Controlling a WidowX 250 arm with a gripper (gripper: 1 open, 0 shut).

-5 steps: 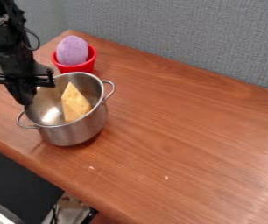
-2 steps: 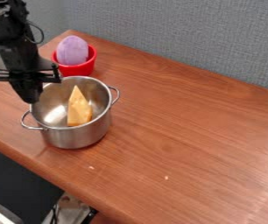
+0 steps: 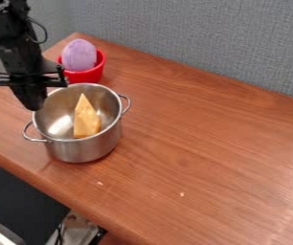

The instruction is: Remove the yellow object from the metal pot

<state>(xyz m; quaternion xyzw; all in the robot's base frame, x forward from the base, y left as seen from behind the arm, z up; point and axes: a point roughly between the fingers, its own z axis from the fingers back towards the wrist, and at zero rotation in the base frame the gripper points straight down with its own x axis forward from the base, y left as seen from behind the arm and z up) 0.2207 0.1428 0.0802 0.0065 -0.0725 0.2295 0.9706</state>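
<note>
Black gripper point(image 3: 34, 102) closed, empty, at the left rim of the shiny steel pot point(image 3: 73, 144).
Yellow-orange wedge block point(image 3: 85, 115) leans inside pot near table's left edge; open jaws, descend over wedge's top edge, avoid rim.

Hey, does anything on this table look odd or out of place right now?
Only mildly: a yellow wedge stands tilted inside the metal pot, leaning on its wall, and a purple egg sits in the red bowl. Nothing spilled or damaged.

The pot point(image 3: 77, 129) is shiny polished steel. The table point(image 3: 200, 134) is smooth reddish wood with a slight sheen. The bowl point(image 3: 85, 68) looks like glossy red plastic; the yellow wedge point(image 3: 84, 115) is matt.
</note>
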